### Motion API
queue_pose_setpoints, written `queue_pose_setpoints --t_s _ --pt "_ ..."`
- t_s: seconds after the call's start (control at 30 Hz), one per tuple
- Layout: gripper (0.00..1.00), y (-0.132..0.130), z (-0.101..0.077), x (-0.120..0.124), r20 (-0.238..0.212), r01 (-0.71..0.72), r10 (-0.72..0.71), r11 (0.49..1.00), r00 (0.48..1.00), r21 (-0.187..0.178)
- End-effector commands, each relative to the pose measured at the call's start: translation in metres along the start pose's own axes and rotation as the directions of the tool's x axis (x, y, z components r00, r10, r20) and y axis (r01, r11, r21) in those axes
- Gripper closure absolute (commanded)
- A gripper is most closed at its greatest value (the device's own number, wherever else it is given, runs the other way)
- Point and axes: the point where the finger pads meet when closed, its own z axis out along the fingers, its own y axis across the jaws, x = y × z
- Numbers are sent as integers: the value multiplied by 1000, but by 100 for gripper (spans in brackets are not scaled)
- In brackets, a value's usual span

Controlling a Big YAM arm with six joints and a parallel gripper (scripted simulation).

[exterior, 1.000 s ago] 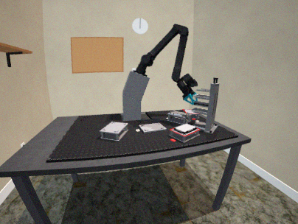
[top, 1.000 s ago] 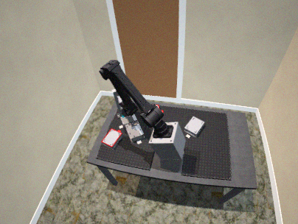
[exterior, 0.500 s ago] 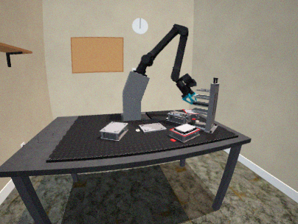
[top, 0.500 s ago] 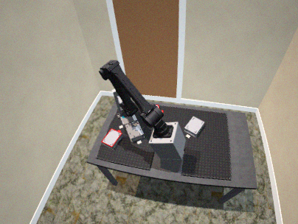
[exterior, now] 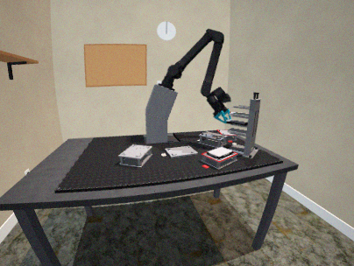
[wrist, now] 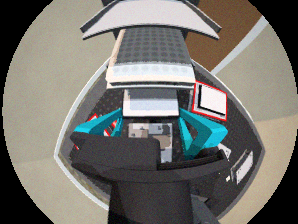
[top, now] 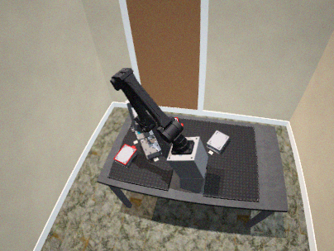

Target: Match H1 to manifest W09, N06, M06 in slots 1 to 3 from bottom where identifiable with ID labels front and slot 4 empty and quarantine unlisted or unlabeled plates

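Note:
The plate hotel H1 (exterior: 246,128) stands at the table's right end, and in the top view the arm mostly hides it. My gripper (exterior: 223,115) is at the front of its upper shelves. In the wrist view a plate with a well grid (wrist: 149,52) lies on a shelf straight ahead. The front end of a grey plate (wrist: 152,103) sits between my cyan fingers, which touch its two sides. The fingers are shut on this plate. I cannot read any label on it.
A red-framed nest with a white plate (exterior: 219,154) (top: 125,154) lies in front of the hotel. Another plate (exterior: 213,138) rests beside the hotel. A flat nest (exterior: 180,150) and a grey plate (exterior: 135,155) (top: 217,141) lie further left. The arm's pedestal (top: 188,158) stands mid-table.

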Motion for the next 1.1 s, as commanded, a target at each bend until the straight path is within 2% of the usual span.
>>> queue_pose_setpoints --t_s 0.0,0.07,0.23,0.63,1.07 --pt "14 3 -5 5 8 -3 3 1000 1000 -12" --pt "14 3 -6 -2 23 -7 7 1000 1000 -12" --pt "14 3 -11 10 7 -4 4 1000 1000 -12" --pt "14 0 -21 16 13 -2 2 1000 1000 -7" --pt "14 1 -35 32 4 -6 6 1000 1000 -9"
